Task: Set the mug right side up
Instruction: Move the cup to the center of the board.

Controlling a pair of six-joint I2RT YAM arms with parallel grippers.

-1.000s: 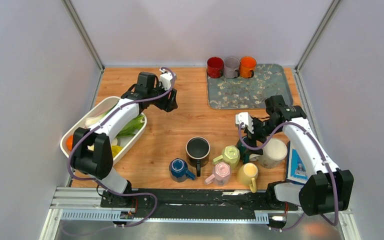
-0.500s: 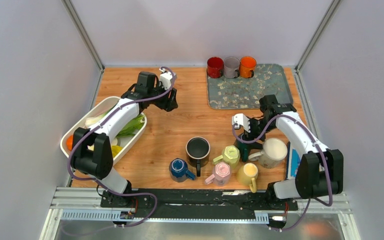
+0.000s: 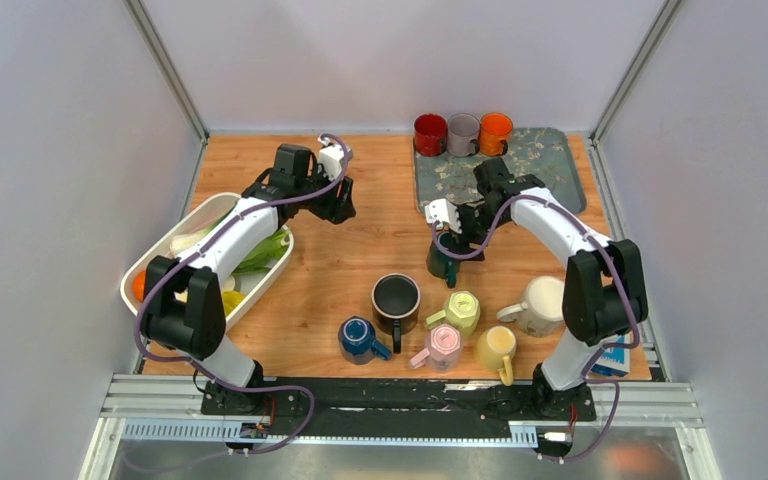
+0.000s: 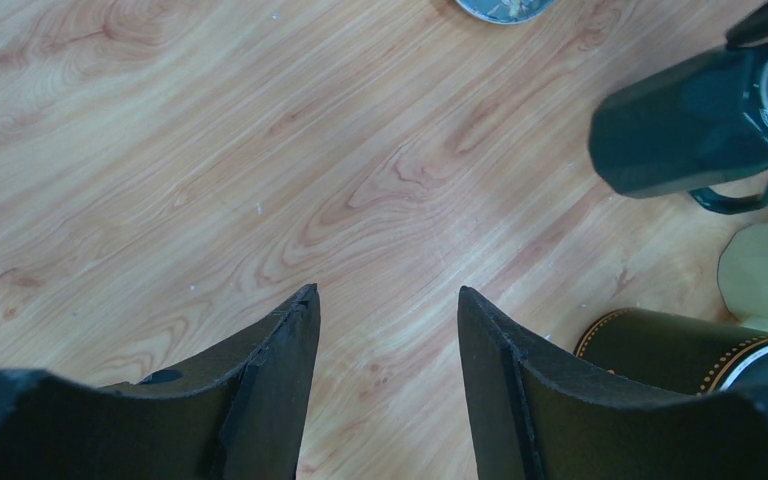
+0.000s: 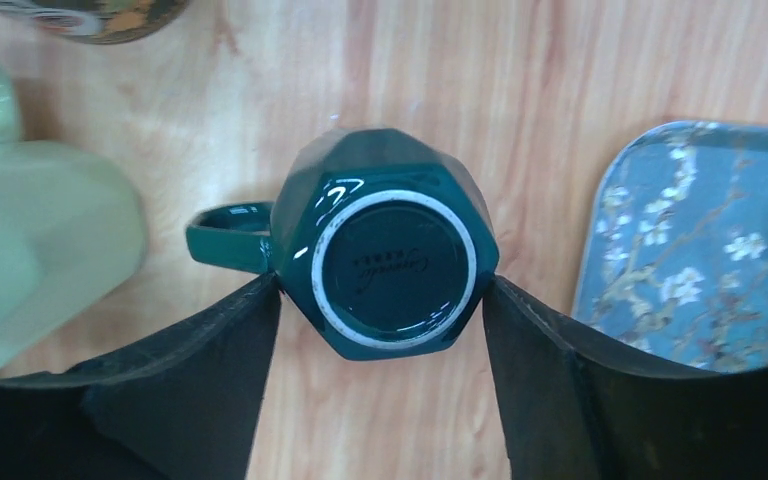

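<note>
Cabling and wrist housing hide most of the dark green mug (image 3: 441, 265) in the top view. Only its lower body and handle peep out below the right gripper (image 3: 448, 240), so the grasp cannot be judged from here, nor whether the mug clears the wood. It sits between the floral tray (image 3: 530, 195) and the black mug (image 3: 396, 297), apart from both. Nearer the bases stand a light green mug (image 3: 460, 311), pink mug (image 3: 445, 343), blue mug (image 3: 357, 336), yellow mug (image 3: 496, 347) and cream mug (image 3: 544, 303). A red mug (image 3: 429, 133), grey mug (image 3: 463, 132) and orange mug (image 3: 495, 132) line the tray's far edge. The left gripper (image 3: 341, 207) hangs over bare wood near a white basket (image 3: 155, 262). A second ago the right gripper and green mug were in that cluster, just beside the cream mug. Both have since swung left and away from the bases, and the left arm has not moved.

In the left wrist view the fingers (image 4: 275, 350) stand well parted with nothing between them. The frame edge cuts off the green mug at upper right, and one finger covers part of the black mug.

In the right wrist view the green mug is upside down, its white-ringed base facing the camera and its handle pointing left. The pads (image 5: 235, 345) press its opposite sides, spread to its width. Its mouth is hidden underneath.
</note>
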